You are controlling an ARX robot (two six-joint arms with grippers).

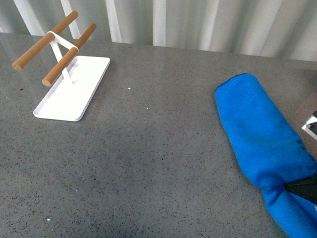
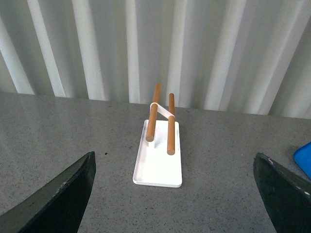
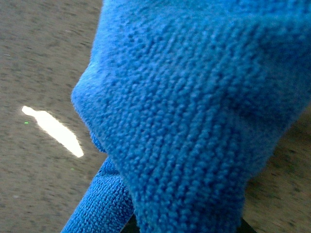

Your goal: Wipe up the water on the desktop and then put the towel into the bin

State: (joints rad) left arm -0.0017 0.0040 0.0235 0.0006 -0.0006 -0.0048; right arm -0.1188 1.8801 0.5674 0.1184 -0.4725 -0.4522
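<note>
The bright blue towel (image 1: 260, 139) lies stretched on the dark-grey speckled desktop (image 1: 158, 158) at the right, its near end bunched. My right gripper (image 1: 303, 188) is shut on that bunched end at the lower right edge of the front view. In the right wrist view the towel (image 3: 194, 116) fills the middle of the picture and hides the jaws. My left gripper (image 2: 180, 194) is open and empty above the desktop (image 2: 214, 194); its dark fingers (image 2: 63, 194) stand wide apart. A corner of the towel (image 2: 304, 158) shows at the edge of the left wrist view. No water is visible.
A white tray (image 1: 74, 89) with a stand of two wooden rods (image 1: 64, 52) sits at the far left; it also shows in the left wrist view (image 2: 159, 158). A white ribbed curtain (image 1: 198, 20) lines the desktop's far edge. No bin is in view.
</note>
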